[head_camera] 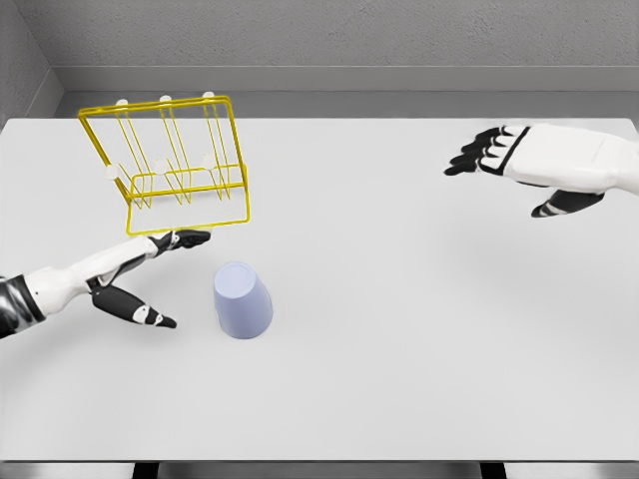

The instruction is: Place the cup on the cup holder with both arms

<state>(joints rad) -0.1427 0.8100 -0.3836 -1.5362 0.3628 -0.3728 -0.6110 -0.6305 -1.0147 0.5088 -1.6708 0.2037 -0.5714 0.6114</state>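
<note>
The cup (243,300), a pale lavender tumbler, stands mouth-down on the white tabletop (419,339), a little left of centre and toward the near edge, with nothing touching it. The left hand (135,279) reaches in from the 9 o'clock side, its fingers spread and released, holding nothing: the long fingers point toward 2 o'clock, ending just under the lower rail of the cup holder (168,163), while the thumb angles down toward 4 o'clock, stopping short of the cup's left wall. The step in hand looks like the approach to the grasp, and to do it well the hand should swing toward 3 o'clock so that thumb and fingers bracket the cup's body rather than nudge it from one side, since an inverted cup on a smooth surface would likely slide or tip if pushed. The yellow wire cup holder sits at about 10 o'clock from the cup, apart from it, its white-tipped pegs rising. The right hand (519,160) hovers well away at 2 o'clock, fingers extended and loose, empty.
</note>
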